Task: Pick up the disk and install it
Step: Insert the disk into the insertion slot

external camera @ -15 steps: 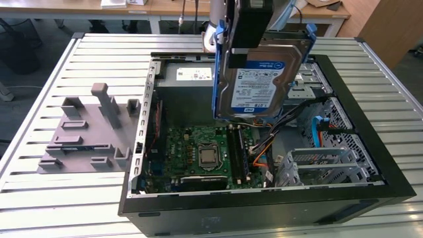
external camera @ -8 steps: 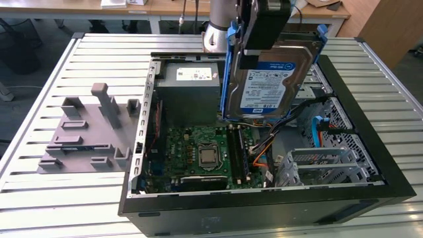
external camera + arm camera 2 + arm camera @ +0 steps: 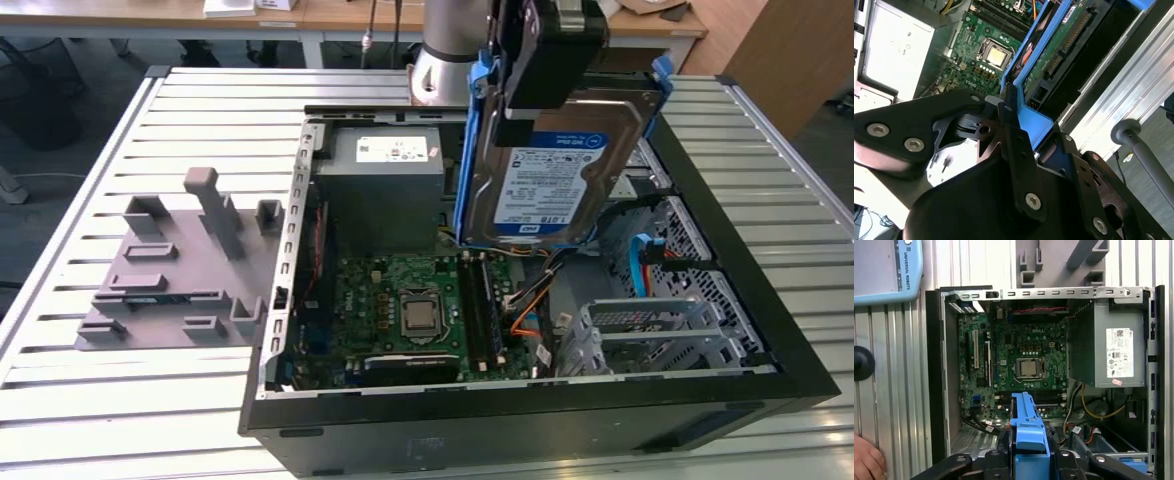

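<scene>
The hand [image 3: 545,85] is shut tight on the disk [image 3: 550,175]. It grips the top edge of the blue frame around it, and the disk hangs straight down below the hand. Its long side runs up and down, and its flat side with the blue and white sticker faces out in the exterior view.

The hand is up in the air over the open computer case [image 3: 534,415], which lies on the bench [image 3: 160,400]. The low end of the disk dips to about the top of the case walls. Right under it I can see wires and the edge of the green board [image 3: 400,300].

The big grey power box [image 3: 387,165] sits down and off to one side of the hand. That is the exterior view's left. The grey metal cage [image 3: 661,335] is lower than the hand and off to the other side, near the front wall of the case.

In the first wrist view the blue frame [image 3: 1027,432] pokes out from the hand toward the green board. So the disk is over the middle of the case, not over the cage. I think it is picked up but not yet put in its place.
</scene>
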Action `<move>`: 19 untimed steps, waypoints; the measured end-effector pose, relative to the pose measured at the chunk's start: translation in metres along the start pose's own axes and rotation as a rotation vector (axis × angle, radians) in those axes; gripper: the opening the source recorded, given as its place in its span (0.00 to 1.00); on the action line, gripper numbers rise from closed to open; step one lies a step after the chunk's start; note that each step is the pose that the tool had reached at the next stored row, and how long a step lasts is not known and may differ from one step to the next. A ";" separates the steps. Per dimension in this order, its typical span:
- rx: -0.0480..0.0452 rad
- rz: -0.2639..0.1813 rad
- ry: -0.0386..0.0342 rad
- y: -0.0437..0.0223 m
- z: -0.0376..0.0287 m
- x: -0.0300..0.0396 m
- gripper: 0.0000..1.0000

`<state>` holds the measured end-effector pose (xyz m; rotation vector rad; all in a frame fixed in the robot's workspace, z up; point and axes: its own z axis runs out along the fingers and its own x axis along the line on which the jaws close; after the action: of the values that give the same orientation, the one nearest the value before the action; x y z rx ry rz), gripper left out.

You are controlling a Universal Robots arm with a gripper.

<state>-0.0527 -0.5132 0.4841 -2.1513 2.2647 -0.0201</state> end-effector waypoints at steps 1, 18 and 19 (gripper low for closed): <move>0.0000 0.001 0.0000 -0.0002 0.0003 0.0018 0.36; -0.0004 0.005 0.0000 -0.0154 0.0036 0.0154 0.36; -0.0004 0.005 0.0001 -0.0157 0.0040 0.0167 0.36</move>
<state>-0.0377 -0.5306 0.4803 -2.1458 2.2704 -0.0197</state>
